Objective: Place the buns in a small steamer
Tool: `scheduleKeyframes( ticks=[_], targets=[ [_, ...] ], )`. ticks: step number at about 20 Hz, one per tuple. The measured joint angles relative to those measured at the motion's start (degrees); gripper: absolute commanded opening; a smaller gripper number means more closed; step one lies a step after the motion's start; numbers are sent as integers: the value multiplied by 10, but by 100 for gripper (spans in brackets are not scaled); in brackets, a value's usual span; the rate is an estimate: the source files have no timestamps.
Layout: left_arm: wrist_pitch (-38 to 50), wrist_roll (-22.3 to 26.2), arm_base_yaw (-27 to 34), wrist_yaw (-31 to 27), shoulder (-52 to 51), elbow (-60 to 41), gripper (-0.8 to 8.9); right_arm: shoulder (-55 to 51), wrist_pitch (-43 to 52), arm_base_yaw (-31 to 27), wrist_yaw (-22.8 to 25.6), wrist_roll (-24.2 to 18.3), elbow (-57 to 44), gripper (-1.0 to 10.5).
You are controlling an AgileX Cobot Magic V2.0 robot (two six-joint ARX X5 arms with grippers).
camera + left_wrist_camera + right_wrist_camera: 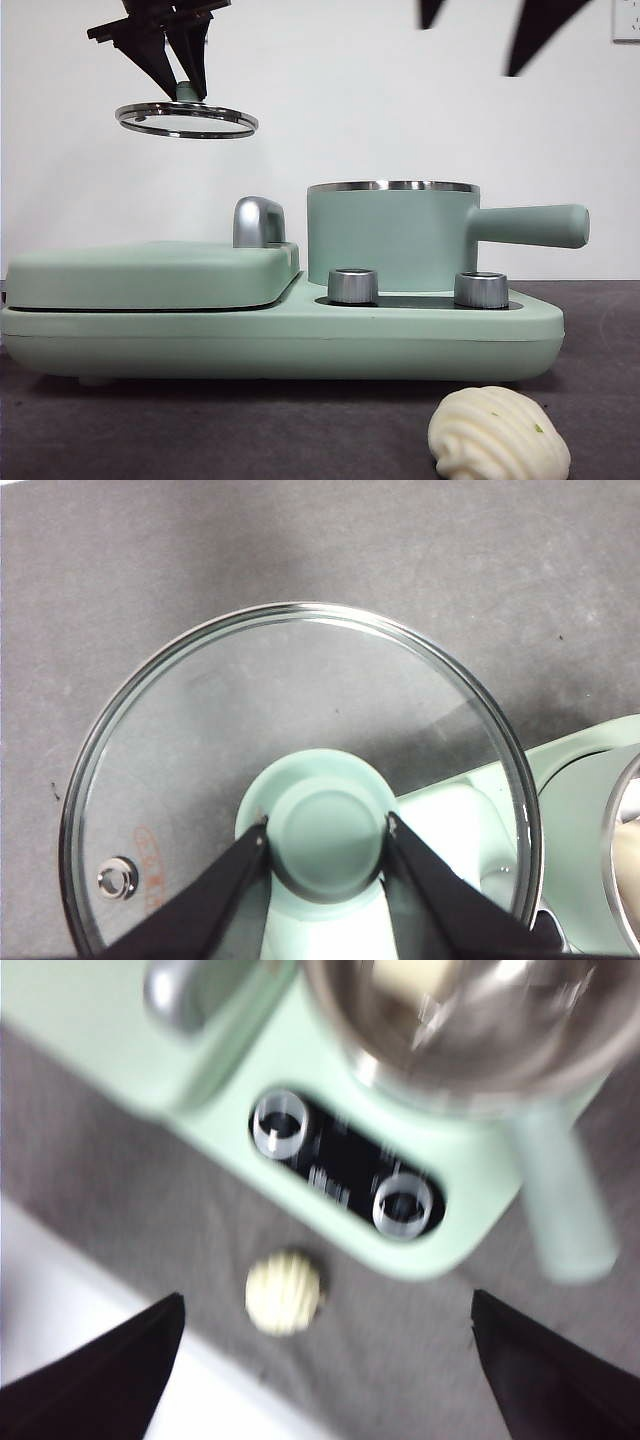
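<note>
My left gripper (pixel 185 85) hangs high at the left, above the flat griddle, shut on the green knob (pixel 327 842) of the glass steamer lid (pixel 187 120). The small steamer (pixel 390 235) stands uncovered on the right of the appliance, its stubby handle (pixel 530 225) pointing right. In the blurred right wrist view a cream-white bun (pixel 405 972) shows inside the steamer (pixel 470 1030). The ridged swirled bun (pixel 498 435) lies on the dark table in front of the appliance. My right gripper (pixel 327 1303) is open and high above that bun (pixel 284 1291); only its black tips (pixel 520 50) show at the top right.
The mint-green appliance base (pixel 280 335) carries a flat closed griddle (pixel 150 275) with a chrome handle (pixel 258 220) on the left. Two steel dials (pixel 352 285) (pixel 481 289) sit in front of the steamer. The table's white front edge (pixel 60 1300) is near the bun.
</note>
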Motion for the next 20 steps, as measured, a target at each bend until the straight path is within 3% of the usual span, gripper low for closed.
scheduleKeyframes(
  ticks=[3,5,11,13,18,20],
  targets=[
    [0,-3,-5,0,0,0,87,-83,16,37,-1,30,-130,459],
    [0,-5,-6,0,0,0,87,-124,77,65,0,63,-202,459],
    [0,-10,-8,0,0,0,87,-127,255,174,2,143,-394,457],
    [0,-10,-8,0,0,0,87,-115,325,192,24,164,-434,453],
    [0,-11,-8,0,0,0,87,-53,385,190,72,179,-449,442],
    [0,-11,-8,0,0,0,87,-27,400,191,72,179,-449,365]
  ],
)
